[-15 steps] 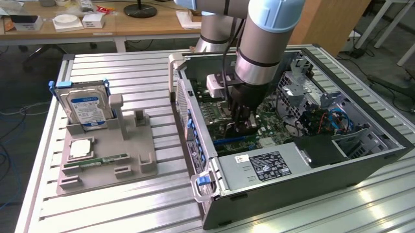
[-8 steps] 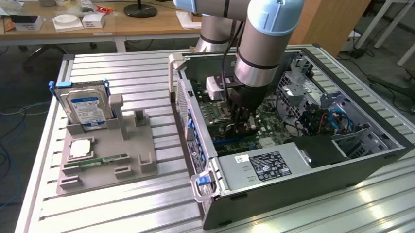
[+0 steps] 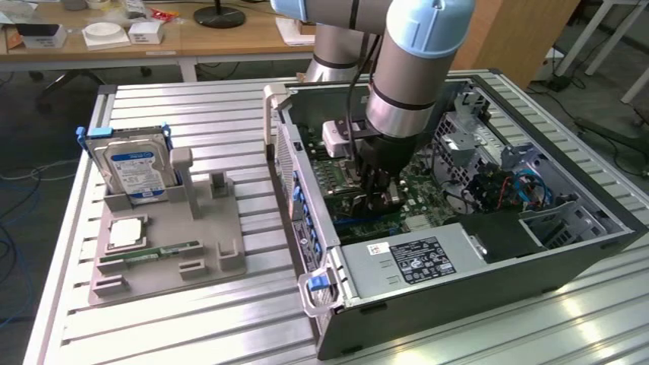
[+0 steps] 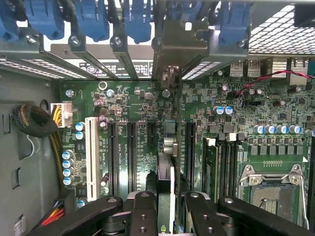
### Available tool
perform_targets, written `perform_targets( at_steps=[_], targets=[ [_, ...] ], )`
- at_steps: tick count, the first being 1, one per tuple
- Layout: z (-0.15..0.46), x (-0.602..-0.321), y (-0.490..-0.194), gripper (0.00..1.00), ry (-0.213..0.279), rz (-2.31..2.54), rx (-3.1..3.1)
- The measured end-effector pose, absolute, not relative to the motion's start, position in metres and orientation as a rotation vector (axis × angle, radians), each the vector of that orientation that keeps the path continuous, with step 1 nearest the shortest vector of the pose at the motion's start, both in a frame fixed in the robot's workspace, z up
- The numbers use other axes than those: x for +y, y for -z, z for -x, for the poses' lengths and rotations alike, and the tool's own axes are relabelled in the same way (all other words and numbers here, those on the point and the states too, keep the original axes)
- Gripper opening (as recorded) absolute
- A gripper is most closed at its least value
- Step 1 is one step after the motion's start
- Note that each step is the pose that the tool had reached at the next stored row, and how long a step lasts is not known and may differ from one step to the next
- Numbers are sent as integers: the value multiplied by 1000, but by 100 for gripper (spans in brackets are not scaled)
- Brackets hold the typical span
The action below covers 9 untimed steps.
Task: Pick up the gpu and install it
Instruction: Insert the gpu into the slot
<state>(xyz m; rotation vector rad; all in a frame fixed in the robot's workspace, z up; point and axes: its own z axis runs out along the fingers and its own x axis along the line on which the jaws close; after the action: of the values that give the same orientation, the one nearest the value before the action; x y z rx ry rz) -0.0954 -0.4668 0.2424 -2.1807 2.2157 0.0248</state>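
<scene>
Gripping the gpu (image 4: 166, 196) edge-on between nearly closed fingers, pincer (image 3: 378, 199) lowered inside the open computer case (image 3: 568, 251), card over the motherboard (image 4: 206, 113) slots, hard drive (image 3: 137, 167) at nine o'clock on the desk (image 3: 203, 319).

Expansion slots (image 4: 123, 152) flank the gpu (image 4: 166, 167); blue latches (image 4: 93, 19) crowd the rear wall.

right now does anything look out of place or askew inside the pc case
Nothing stands out. The gripper holds the gpu on edge over the motherboard, lined up with the expansion slots. On the tray outside the case, the hard drive stands upright in its holder.
</scene>
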Motion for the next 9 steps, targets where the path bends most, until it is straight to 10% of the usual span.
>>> perform_targets(
  at_steps=[9],
  targets=[
    [95, -466, -242, 27, -32, 2184, 2219]
  ],
)
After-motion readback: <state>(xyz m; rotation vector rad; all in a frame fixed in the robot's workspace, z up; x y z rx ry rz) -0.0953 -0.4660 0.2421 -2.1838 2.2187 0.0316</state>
